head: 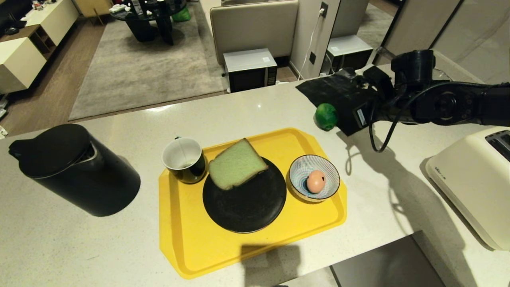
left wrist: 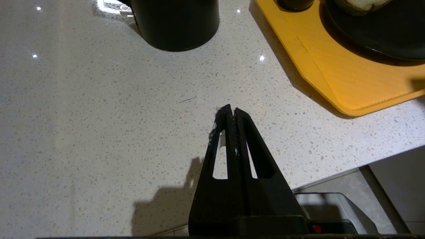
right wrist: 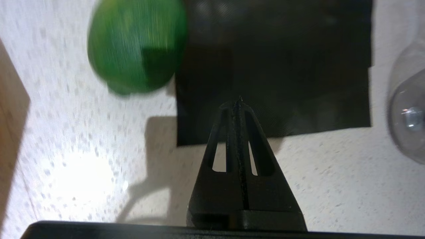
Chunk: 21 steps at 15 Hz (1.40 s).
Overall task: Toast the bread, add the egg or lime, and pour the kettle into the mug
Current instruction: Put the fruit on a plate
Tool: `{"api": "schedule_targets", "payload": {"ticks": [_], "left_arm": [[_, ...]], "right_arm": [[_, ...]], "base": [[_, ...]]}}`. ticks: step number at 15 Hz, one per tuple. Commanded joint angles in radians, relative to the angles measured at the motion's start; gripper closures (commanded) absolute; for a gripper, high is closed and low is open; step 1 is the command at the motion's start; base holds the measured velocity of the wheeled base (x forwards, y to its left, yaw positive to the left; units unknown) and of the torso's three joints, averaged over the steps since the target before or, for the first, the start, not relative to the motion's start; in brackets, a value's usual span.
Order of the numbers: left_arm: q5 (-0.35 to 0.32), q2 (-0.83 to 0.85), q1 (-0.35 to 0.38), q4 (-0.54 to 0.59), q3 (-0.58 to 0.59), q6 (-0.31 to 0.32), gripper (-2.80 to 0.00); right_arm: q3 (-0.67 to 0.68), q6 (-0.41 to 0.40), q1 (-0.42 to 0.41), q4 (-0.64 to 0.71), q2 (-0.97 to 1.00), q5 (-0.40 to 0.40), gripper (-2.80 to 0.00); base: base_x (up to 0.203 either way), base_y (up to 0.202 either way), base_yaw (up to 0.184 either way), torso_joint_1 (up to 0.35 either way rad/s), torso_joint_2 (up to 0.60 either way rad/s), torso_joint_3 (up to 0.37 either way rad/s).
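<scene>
The pale green bread (head: 238, 164) leans on a black plate (head: 245, 207) on the yellow tray (head: 179, 239). On the tray's left end stands the mug (head: 184, 159), with the black kettle (head: 71, 169) on the counter further left. The egg (head: 315, 181) lies in a striped bowl (head: 303, 169). The lime (head: 326, 116) rests on the counter beside a black cloth (head: 334, 89). My right gripper (right wrist: 238, 101) is shut and empty over that cloth (right wrist: 282, 66), the lime (right wrist: 137, 46) off to its side. My left gripper (left wrist: 231, 109) hangs shut over bare counter near the tray (left wrist: 348, 79) corner.
A cream toaster (head: 474, 179) sits at the counter's right end. My right arm (head: 438, 103) reaches in from the right, above the counter's back part. A clear glass object (right wrist: 408, 106) stands beside the cloth. The counter's front edge runs close behind my left gripper.
</scene>
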Motion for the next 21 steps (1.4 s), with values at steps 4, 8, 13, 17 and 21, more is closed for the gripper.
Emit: {"api": "schedule_targets", "payload": {"ticks": [4, 8, 13, 17, 21], "left_arm": [[0.0, -0.001, 0.0, 0.0, 0.0, 0.0, 0.0], [0.0, -0.001, 0.0, 0.0, 0.0, 0.0, 0.0], [0.0, -0.001, 0.0, 0.0, 0.0, 0.0, 0.0], [0.0, -0.001, -0.001, 0.0, 0.0, 0.0, 0.0], [0.0, -0.001, 0.0, 0.0, 0.0, 0.0, 0.0]], "right_arm": [[-0.126, 0.033, 0.107, -0.107, 0.077, -0.009, 0.0], [-0.128, -0.012, 0.179, -0.264, 0.151, -0.059, 0.0], [-0.132, -0.066, 0.184, -0.339, 0.223, -0.091, 0.0], [-0.132, -0.102, 0.181, -0.336, 0.239, -0.105, 0.0], [-0.132, -0.147, 0.161, -0.33, 0.247, -0.129, 0.0]], "base": [[0.0, 0.0, 0.0, 0.0, 0.0, 0.0], [0.0, 0.0, 0.0, 0.0, 0.0, 0.0], [0.0, 0.0, 0.0, 0.0, 0.0, 0.0], [0.0, 0.0, 0.0, 0.0, 0.0, 0.0], [0.0, 0.0, 0.0, 0.0, 0.0, 0.0]]}}
